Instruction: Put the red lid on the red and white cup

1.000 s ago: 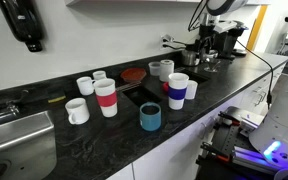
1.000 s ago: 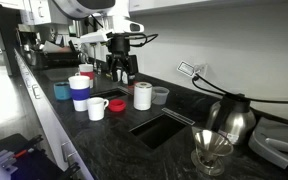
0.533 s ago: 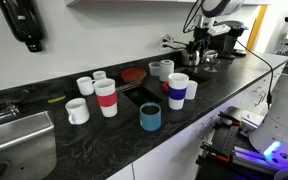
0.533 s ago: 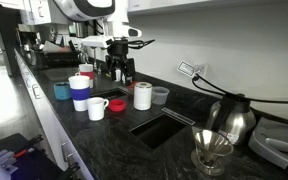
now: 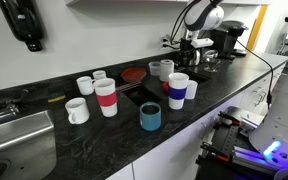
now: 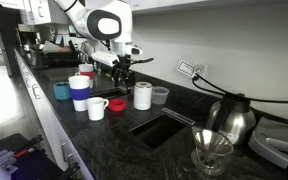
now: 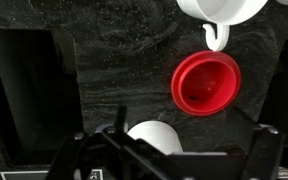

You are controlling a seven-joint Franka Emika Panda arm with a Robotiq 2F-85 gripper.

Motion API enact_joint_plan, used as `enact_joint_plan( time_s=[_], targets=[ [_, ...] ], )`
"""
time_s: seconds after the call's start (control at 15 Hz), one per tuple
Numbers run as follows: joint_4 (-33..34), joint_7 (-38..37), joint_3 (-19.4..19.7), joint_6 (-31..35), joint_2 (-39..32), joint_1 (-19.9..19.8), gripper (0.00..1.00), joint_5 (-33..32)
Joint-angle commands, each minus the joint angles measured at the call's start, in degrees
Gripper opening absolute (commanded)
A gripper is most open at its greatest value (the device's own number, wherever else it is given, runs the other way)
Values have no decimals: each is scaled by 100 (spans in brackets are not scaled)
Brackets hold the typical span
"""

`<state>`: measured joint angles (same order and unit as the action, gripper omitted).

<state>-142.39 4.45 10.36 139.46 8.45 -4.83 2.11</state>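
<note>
I am hovering my claw point(image 6: 119, 70) over the worktop point(image 7: 114, 65), with the fingers spread wide and holding nothing. The red lid point(image 7: 206, 83) is lying flat on the worktop below me. It is not sitting between my fingers: in the wrist view it is forward of them and off toward the finger at the right of the picture. What is sitting directly under my open span is a plain white cup point(image 7: 154, 135), so I am judging that I need to shift forward and sideways before dropping.

The lid is round, so no long axis is dictating my wrist angle. A white mug point(image 7: 222, 10) is pointing its handle at the lid's far edge, just beside it, and I cannot tell if they touch. That side is looking tight for a finger.

The lid is showing bright red, with a raised rim around a shallower centre.

The red and white cup point(image 5: 106, 97) is standing upright well away from my claw.
</note>
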Motion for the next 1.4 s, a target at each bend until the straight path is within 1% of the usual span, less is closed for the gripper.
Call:
enact_joint_plan(
  time_s=[0.0, 0.27, 0.53, 1.0, 1.33],
  targets=[
    [1, 11, -85, -19, 32, -91, 100, 17],
    [-15, 11, -82, -26, 113, -95, 100, 18],
    [6, -66, -126, 108, -105, 10, 100, 480],
    [180, -653, -374, 728, -1069, 19, 100, 302],
    [352, -1092, -395, 1025, -1656, 42, 100, 0]
  ],
)
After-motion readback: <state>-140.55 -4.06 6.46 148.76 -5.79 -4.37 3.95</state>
